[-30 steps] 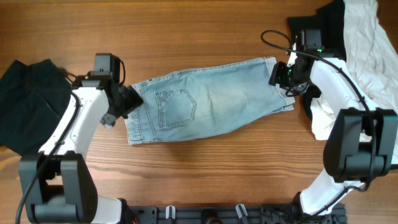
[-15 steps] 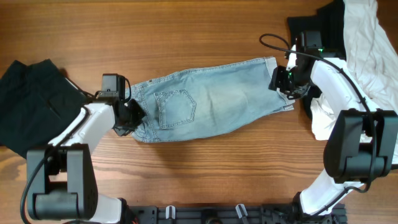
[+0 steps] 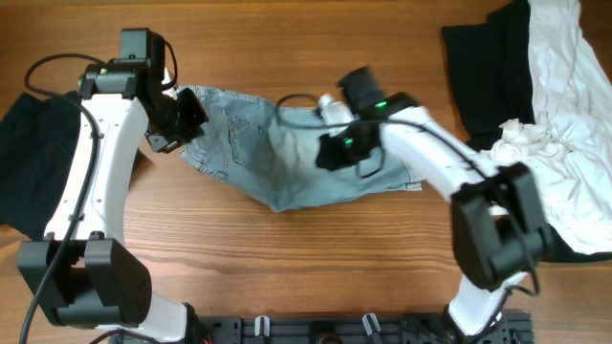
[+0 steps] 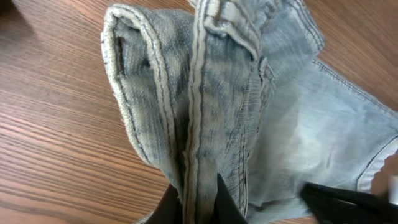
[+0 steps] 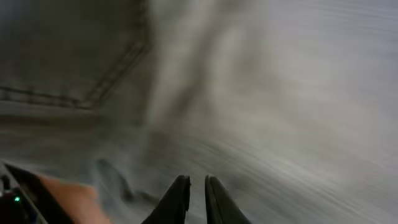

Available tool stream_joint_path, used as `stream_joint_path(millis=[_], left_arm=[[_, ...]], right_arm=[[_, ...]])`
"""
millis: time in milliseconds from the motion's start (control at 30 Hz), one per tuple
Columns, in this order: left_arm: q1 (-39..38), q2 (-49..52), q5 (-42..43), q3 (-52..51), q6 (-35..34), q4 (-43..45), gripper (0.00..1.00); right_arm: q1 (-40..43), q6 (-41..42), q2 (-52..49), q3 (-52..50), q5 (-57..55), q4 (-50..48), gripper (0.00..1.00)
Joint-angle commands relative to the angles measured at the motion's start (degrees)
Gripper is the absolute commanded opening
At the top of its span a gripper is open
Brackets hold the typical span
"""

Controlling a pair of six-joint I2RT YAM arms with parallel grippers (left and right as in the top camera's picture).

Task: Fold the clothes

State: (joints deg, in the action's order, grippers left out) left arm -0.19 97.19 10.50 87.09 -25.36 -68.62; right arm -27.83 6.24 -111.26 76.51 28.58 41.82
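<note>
Change: our right gripper (image 3: 330, 153) swung from hem to mid denim shorts (image 3: 277, 167) | left gripper (image 3: 184, 119) clamps waistband; right's grip: cannot tell | shorts bunched mid-tabletop (image 3: 287, 258), fold apparently begun

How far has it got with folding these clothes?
Early on. Done: nothing clearly folded. In hand: the denim shorts lie rumpled mid-table, the left pincer pinching their waistband, the right pincer over their middle, grip unclear. Left: a black garment at the left edge and the white garment and black one heaped at right.
</note>
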Motion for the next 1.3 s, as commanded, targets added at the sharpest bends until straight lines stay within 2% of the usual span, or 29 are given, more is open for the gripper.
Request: stream_joint_path(millis=[0,167,267,333,433,600,633,767,1067,1267], left_arm=[[0.83,-3.67,2.14,2.27,2.49,1.79,0.04],[1.05,-8.61,2.60,6.86,2.45,2.89,0.04],[0.98,-9.99,3.63,6.86,2.45,3.50,0.04],[0.94,-9.97,3.67,6.84,2.45,3.21,0.04],[0.13,-9.97,3.61,6.82,2.49,3.26,0.04],[-0.72,-9.86,3.58,6.78,2.49,3.28,0.04],[-0.72,-9.75,3.61,6.75,2.47,3.28,0.04],[-1.33,-9.73,3.63,6.71,2.47,3.32,0.04],[-14.64,-3.58,3.67,6.67,2.29,4.85,0.04],[-25.66,1.20,3.63,6.67,-2.60,9.33,0.04]], right_arm=[[-5.75,4.68,-5.42,-0.48,4.90,-2.78,0.15],[-11.54,10.19,-11.17,-0.48,4.92,-12.48,0.15],[-12.28,11.98,-11.37,-0.46,6.80,-20.33,0.15],[-12.11,11.91,-11.06,-0.28,8.70,-22.91,0.18],[-8.13,10.29,-7.23,1.66,3.89,-16.79,0.24],[2.91,7.78,5.79,2.08,-4.76,-4.87,0.29],[6.34,7.26,8.24,2.03,-9.22,-0.37,0.34],[12.17,7.23,8.48,0.92,-15.37,8.20,0.34],[13.40,8.94,8.28,-17.16,-15.02,-2.16,0.37],[13.40,8.96,8.28,-20.61,-14.62,-4.98,0.38]])
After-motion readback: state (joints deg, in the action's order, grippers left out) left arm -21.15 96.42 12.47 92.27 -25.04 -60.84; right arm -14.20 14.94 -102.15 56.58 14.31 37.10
